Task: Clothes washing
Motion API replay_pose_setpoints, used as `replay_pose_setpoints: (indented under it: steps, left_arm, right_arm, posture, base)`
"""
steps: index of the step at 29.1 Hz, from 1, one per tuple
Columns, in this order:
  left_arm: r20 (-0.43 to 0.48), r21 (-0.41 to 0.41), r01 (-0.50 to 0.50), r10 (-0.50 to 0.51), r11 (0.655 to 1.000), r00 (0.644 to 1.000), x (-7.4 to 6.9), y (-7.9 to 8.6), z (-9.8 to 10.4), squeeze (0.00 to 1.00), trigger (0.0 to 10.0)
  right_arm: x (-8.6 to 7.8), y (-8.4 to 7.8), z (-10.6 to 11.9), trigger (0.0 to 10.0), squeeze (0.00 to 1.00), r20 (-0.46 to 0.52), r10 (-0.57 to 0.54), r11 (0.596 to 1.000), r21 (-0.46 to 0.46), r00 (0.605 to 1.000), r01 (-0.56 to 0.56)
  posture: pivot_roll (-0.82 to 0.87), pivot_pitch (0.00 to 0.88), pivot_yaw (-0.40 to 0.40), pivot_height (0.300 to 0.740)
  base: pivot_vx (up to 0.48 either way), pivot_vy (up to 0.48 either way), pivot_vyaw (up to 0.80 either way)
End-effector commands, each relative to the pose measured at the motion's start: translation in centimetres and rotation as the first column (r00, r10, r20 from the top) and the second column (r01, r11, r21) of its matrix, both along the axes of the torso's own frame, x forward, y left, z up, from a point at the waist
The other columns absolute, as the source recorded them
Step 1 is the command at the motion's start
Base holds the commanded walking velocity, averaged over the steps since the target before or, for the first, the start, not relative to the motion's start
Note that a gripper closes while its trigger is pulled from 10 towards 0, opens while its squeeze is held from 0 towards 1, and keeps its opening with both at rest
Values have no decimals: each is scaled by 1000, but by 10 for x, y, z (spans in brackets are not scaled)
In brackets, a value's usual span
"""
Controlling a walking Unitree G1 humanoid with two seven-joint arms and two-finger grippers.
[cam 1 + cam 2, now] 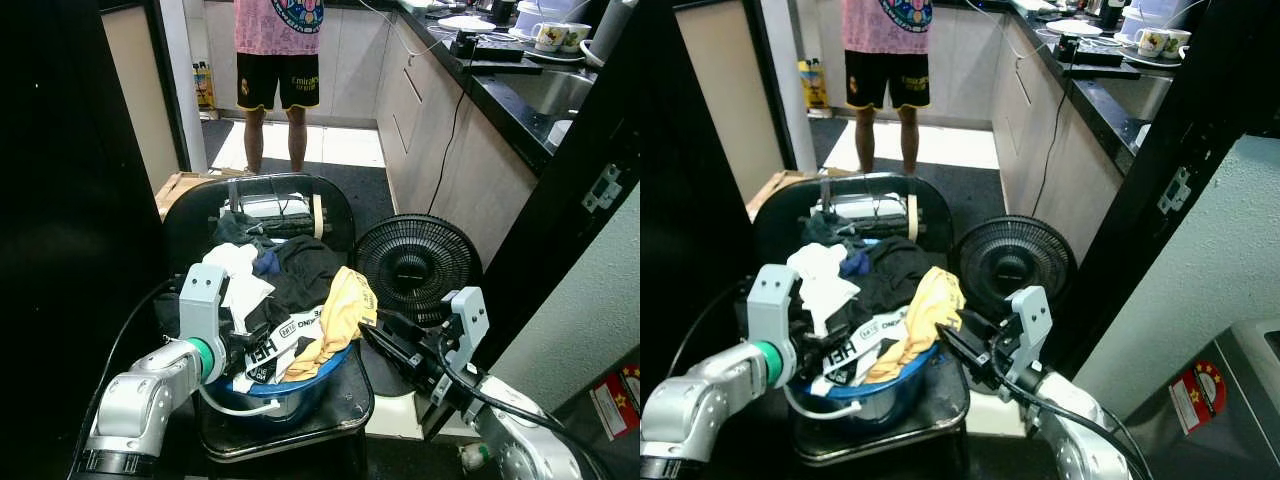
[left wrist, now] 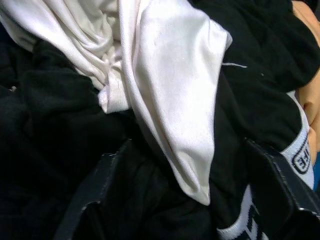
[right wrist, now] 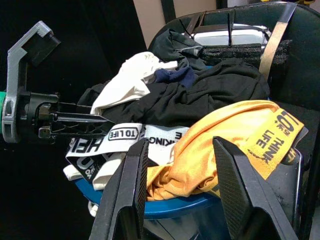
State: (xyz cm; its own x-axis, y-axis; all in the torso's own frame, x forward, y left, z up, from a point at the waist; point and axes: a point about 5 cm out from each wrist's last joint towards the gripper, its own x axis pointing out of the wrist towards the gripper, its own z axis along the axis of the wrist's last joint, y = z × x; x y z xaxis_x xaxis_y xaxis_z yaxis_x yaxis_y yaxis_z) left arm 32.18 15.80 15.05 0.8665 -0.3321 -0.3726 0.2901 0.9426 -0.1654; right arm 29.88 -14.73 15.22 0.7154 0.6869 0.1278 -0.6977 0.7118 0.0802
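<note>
At the robot's left, the left gripper (image 1: pixel 243 350) reaches into the side of the laundry heap, its fingers (image 2: pixel 95 192) spread apart with black cloth and a fold of the white garment (image 2: pixel 165 100) between them; nothing is visibly pinched. The heap of clothes (image 1: pixel 290 300) fills a blue basin (image 1: pixel 290 390), which sits on the seat of a black chair (image 1: pixel 335 395). On top lie the white garment, a dark blue scrap, and a black shirt (image 3: pixel 200 95), with a black-and-white lettered waistband (image 3: pixel 125 135) draped over the near rim. An orange garment (image 1: pixel 340 315) (printed with black letters along one edge) hangs over the basin's right side. Behind the heap, against the chair back, rests a silver appliance (image 1: pixel 270 207) held by a strap.

Right of the chair stands a black floor fan (image 1: pixel 415 265) on the floor. The right gripper (image 1: pixel 385 340) hovers just beside the orange garment, its fingers (image 3: pixel 232 185) open and holding nothing.

Farther back, a person (image 1: pixel 275 60) in a pink shirt and black shorts stands on the kitchen floor. Along the right runs a dark countertop (image 1: pixel 500 85) carrying mugs (image 1: pixel 555 37) and a plate.
</note>
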Motion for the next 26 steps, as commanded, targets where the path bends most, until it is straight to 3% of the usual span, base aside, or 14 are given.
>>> replay_pose_setpoints:
  steps: [1,23,26]
  left_arm:
    - [-101,-12,42,-43,999,994,-9,-6,-20,0,0]
    - [-78,-57,61,-65,997,995,-11,-7,-15,0,0]
    - [-36,-59,67,-69,996,997,-11,-7,-11,0,0]
  right_arm:
    - [0,-2,-2,10000,0,-4,1,1000,-19,1000,-1]
    - [1,-1,-2,10000,0,-3,-4,1000,-13,1000,4]
    - [1,-1,-2,10000,0,-3,-5,1000,-12,1000,5]
  posture:
    - [-32,101,-14,740]
    - [-27,109,-14,740]
    - [-27,109,-14,740]
  base:
    - [0,0,0]
    - [0,0,0]
    - [0,0,0]
